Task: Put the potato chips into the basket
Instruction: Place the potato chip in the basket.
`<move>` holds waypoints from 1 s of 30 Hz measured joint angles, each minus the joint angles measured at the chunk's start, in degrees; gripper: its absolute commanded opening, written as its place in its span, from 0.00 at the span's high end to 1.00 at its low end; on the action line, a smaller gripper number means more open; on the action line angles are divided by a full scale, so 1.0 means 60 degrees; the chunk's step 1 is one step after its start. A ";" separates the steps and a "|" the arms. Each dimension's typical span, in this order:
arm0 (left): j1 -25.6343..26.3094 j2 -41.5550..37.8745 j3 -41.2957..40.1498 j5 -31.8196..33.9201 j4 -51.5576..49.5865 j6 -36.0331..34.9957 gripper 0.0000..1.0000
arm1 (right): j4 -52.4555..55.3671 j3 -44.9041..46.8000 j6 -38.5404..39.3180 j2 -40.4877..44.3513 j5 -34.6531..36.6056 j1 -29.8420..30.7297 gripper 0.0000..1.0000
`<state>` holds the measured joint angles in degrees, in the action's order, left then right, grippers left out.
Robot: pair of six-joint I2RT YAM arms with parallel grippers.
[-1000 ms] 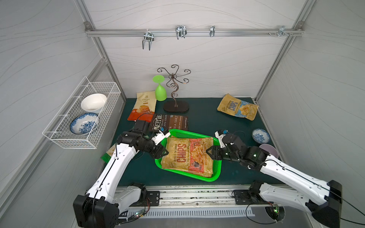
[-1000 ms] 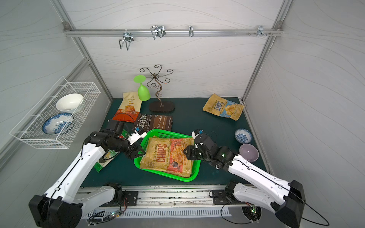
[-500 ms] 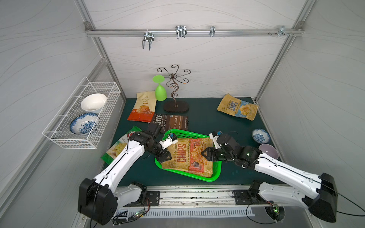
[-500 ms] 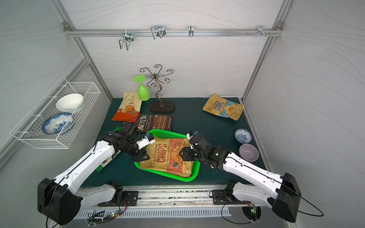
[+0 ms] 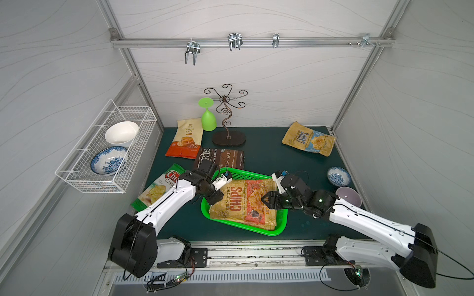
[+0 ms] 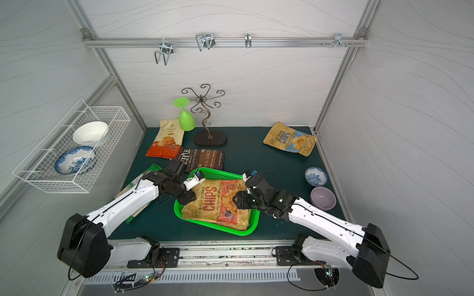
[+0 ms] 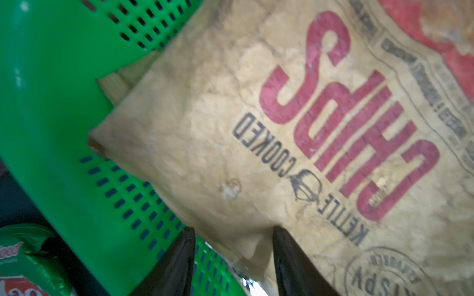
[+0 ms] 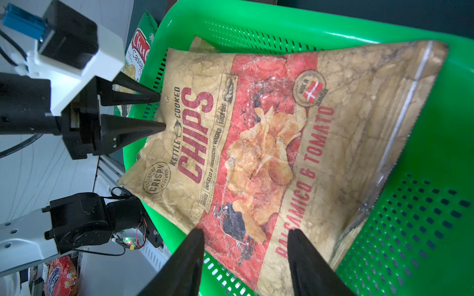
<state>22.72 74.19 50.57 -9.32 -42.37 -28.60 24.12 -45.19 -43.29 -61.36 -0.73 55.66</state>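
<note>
Bright green perforated basket (image 5: pixel 246 175) sits near-centre on the worktop, holding a crinkled tan, red-banded CHIPS bag (image 5: pixel 243 202) flat atop another tan bag (image 7: pixel 115 84). Outside: brown Kettle bag (image 5: pixel 223 157) just beyond its far rim, cream-orange Cassava bag (image 5: pixel 186 138) far left, white-green bag (image 5: pixel 156 189) left, tan-blue CHIPS bag (image 5: pixel 307 138) far right

The space is enclosed by white walls (image 5: pixel 256 77) marked with faint wavy lines and framed by aluminium posts (image 5: pixel 359 84). A metal rail (image 5: pixel 307 42) carrying hooks (image 5: pixel 234 42) is fixed across the back. The bench (image 5: pixel 269 153) is covered in dark green matting. A white wire rack (image 5: pixel 97 183) is mounted on one side. Everything is lit evenly and softly.
</note>
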 measured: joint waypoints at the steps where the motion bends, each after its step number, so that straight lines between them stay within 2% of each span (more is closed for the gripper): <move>1: 0.0004 0.0025 0.0000 0.0098 0.0131 0.0051 0.47 | -0.0022 0.0000 -0.0004 -0.0025 -0.0004 0.0018 0.44; 30: 0.0863 0.0929 0.0149 0.2167 0.0958 0.0291 0.49 | -0.0251 0.0120 -0.0073 -0.0124 0.0047 0.0419 0.44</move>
<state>27.90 79.77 51.46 3.68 -36.62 -26.85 22.61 -44.47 -43.72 -62.11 -0.45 58.17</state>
